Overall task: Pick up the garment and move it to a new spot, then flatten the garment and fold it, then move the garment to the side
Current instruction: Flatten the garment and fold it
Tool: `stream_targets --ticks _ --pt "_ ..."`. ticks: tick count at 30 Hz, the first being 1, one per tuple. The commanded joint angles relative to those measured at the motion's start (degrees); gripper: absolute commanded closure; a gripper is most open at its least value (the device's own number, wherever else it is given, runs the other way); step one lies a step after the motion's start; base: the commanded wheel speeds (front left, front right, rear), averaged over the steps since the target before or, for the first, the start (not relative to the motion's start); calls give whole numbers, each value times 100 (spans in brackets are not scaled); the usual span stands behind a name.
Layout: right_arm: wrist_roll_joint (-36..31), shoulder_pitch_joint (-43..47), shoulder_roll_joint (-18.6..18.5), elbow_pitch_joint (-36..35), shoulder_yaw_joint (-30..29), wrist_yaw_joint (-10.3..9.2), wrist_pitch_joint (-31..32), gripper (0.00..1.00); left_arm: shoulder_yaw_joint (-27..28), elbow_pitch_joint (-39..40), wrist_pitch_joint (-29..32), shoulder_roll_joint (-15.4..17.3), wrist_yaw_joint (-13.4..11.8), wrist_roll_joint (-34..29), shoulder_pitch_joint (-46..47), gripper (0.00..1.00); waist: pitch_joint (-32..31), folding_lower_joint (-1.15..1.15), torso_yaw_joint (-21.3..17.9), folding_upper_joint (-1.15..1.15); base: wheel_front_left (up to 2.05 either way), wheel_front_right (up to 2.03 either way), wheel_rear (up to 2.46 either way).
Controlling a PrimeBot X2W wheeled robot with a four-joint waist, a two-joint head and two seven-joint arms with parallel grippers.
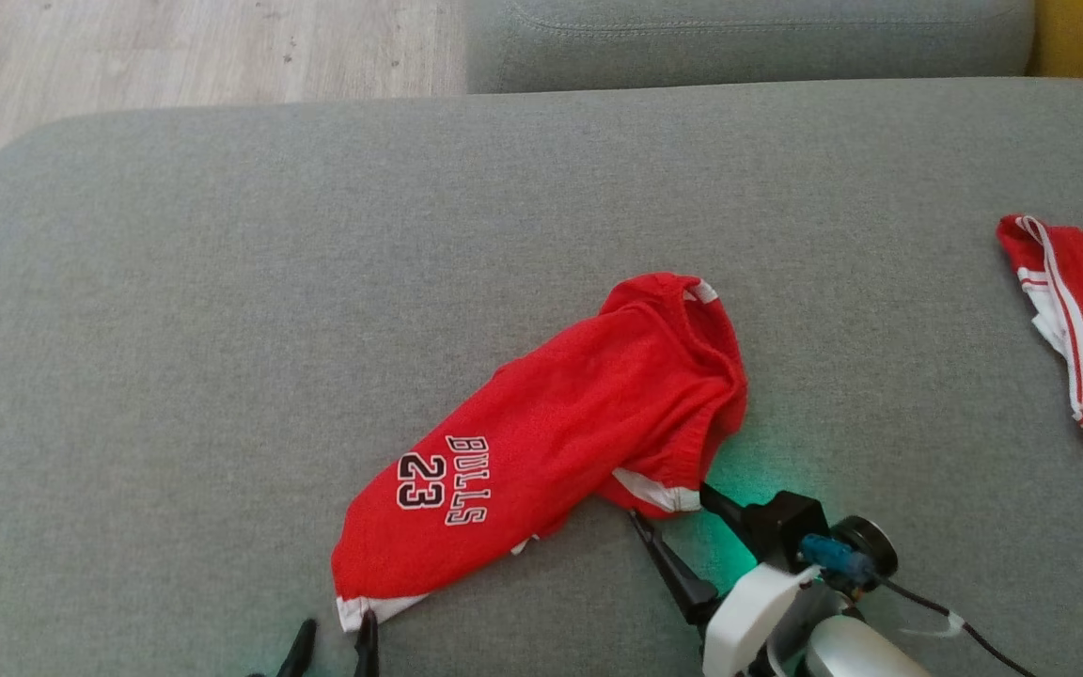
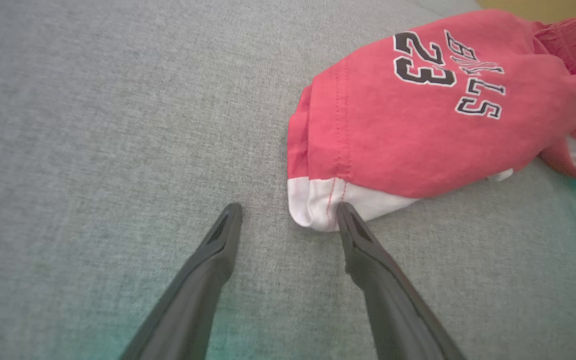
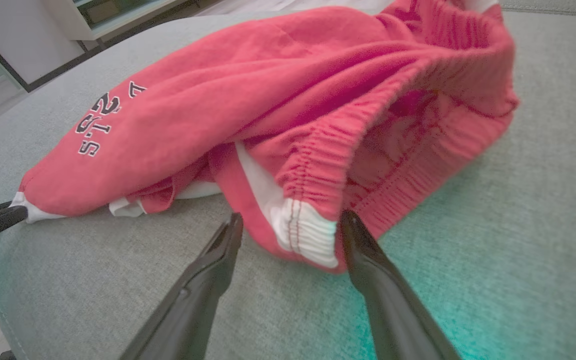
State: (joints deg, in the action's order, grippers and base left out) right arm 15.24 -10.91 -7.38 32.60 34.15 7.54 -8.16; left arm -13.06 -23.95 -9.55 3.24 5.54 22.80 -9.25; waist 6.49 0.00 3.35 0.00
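the red bulls shorts [image 1: 560, 423] lay crumpled on the grey sofa cushion [image 1: 222, 263], toward its near edge and a little right of centre. the step in hand looked like the first pick-up, with nothing lifted yet. the left gripper [image 2: 289, 207] stood wide open, one finger touching the white hem corner nearest the cushion's near edge, the other over bare cushion beside it. the right gripper [image 3: 292, 216] was open too, its fingers straddling the white-banded corner by the gathered elastic band. the next move probably called for both to ease in a little deeper, close on those two corners and lift together. the lower layers and the second leg were hidden in folds. a second red garment [image 1: 1077, 320] was cut off at the cushion's right edge, so its kind was unclear.
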Motion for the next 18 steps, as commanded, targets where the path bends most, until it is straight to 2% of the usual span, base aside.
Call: stream_targets --ticks 1,16,17,18 --pt "43 -194 96 -111 122 -5 -91 0 60 22 96 -26 19 28 173 0 0 0 -8 0 0 0 0" --pt "243 -572 179 229 482 -5 -206 0 -160 -57 530 -12 102 382 292 0 103 0 -135 0 0 0 0" --pt "275 -583 182 245 506 -5 -206 0 -184 -66 541 -7 107 387 292 21 106 0 -143 0 0 0 0" --pt "316 -592 185 262 540 -5 -197 0 -203 -78 551 -7 112 405 292 51 109 0 -149 0 0 0 0"
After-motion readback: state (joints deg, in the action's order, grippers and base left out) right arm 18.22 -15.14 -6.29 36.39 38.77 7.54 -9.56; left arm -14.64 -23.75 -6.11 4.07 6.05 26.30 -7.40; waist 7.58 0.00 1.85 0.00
